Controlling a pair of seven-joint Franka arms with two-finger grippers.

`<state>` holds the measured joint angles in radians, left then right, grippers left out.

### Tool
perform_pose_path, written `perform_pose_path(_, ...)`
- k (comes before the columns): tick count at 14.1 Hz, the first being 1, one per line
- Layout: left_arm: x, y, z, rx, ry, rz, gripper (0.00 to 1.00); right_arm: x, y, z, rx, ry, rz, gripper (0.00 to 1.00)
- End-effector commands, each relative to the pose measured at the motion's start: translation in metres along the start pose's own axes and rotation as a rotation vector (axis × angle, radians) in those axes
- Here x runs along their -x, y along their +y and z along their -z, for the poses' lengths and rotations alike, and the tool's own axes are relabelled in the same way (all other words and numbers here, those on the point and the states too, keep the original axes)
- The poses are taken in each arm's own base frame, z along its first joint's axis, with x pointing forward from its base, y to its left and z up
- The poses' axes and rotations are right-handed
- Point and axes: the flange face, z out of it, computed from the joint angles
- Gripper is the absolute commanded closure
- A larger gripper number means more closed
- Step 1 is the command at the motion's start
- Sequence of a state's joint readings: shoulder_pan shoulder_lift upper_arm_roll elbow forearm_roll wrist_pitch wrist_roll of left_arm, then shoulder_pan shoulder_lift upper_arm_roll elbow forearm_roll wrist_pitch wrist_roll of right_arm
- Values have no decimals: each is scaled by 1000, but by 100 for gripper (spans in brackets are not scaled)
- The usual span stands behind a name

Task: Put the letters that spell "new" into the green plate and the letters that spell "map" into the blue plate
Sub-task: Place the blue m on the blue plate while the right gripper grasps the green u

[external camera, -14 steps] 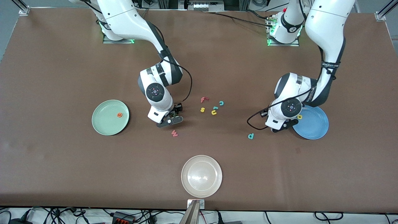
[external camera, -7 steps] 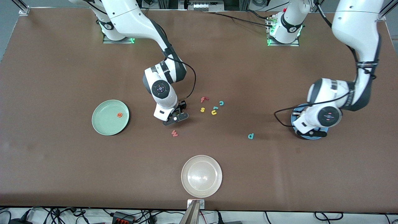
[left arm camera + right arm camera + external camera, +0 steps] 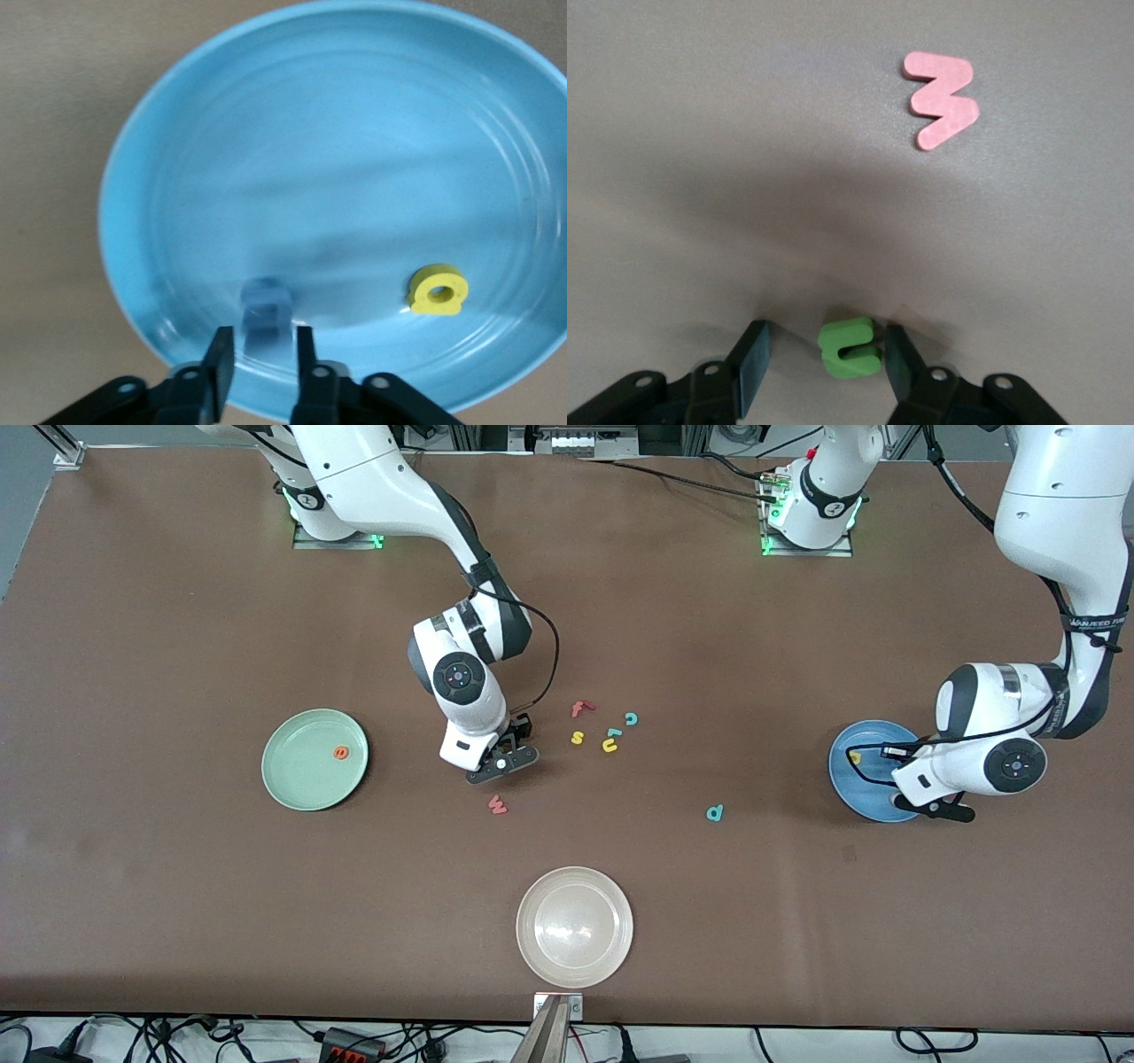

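The small dark green foam letter n (image 3: 850, 347) lies on the counter's middle between the right gripper (image 3: 824, 367)'s part-open jaws, untouched; centre, then close. The left gripper (image 3: 259, 354), jaws slightly apart and empty, hovers over the round blue plate (image 3: 354, 115).

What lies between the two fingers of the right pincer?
The green n lies on the table between the fingers of the right pincer, which stand apart on either side of it. The right wrist view shows this.

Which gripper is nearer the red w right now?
Right. The right gripper is low over the table just beside the red w, straddling the green n. The left gripper is over the blue plate.
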<state>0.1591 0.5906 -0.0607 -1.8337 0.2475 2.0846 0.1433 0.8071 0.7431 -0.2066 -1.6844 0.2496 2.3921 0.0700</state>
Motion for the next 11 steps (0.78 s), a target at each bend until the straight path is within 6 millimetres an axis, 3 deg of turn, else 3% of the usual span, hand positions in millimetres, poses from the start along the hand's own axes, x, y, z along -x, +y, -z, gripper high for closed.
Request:
perform_pose_path(1,-1,9,19,-20,26,-36,0,-4,0,-8,16,14,23,44)
perform_pose_path(4,-12,44,54,-11,77,-84,0,-4,-1,-6,17,17,26,46)
perform_pose_path(7,-31,104,100,-1,122,-180,0,-4,-2,-6,30,17,39,53)
perform_pose_path(10,-56,160,115,10,170,-260,0,-4,1,-6,45,18,52,65)
perform_pose_path(11,-66,195,119,6,186,-295,0,-4,1,-6,45,18,52,69)
